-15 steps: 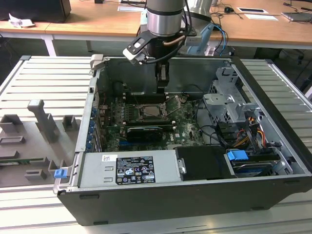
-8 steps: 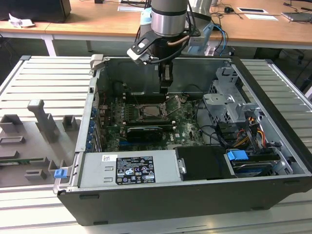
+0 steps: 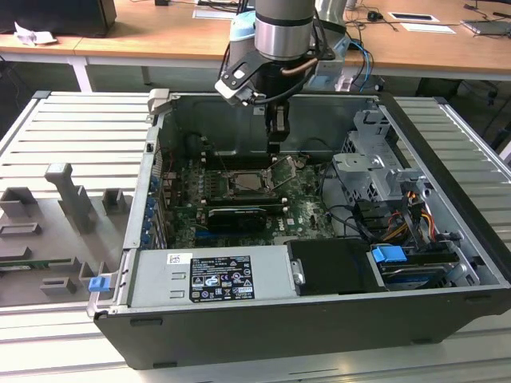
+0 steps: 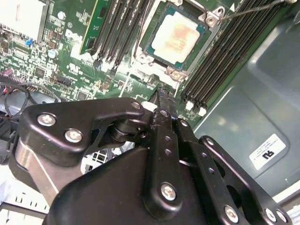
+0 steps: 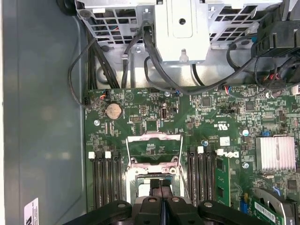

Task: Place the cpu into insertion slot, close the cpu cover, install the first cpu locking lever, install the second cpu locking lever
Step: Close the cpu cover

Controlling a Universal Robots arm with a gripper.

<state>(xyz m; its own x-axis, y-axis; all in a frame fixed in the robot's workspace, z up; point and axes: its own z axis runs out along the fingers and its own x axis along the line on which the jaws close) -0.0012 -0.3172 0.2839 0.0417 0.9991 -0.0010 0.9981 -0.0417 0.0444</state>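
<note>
Item, my gripper [image 3: 275, 145]: black jointed metal, bolt heads along the links. The jaws are pressed flat together with nothing between them. I hang just above the far edge of the socket, tips clear of it

Item, chip [image 4: 177, 33]: flat square with a matt, pale beige-silver face, seated in the socket [image 4: 209, 18], which has a grey metal rim and screwed tabs at its corners

Item, cover [image 5: 154, 137]: thin silver-grey frame with a square window, hinged open off the chip, green board [image 5: 140, 105] showing through the window

Item, wire lever [image 4: 253, 9]: a thin bare rod running off from one socket corner

Item, memory slots [image 5: 105, 180]: long black ribbed rows, close along two opposite sides of the socket

Room: open air above the socket. The smooth grey case [image 3: 207, 120] wall stands at the far side, and the perforated drive cage [image 3: 371, 171] is well apart on the exterior view's right
</note>
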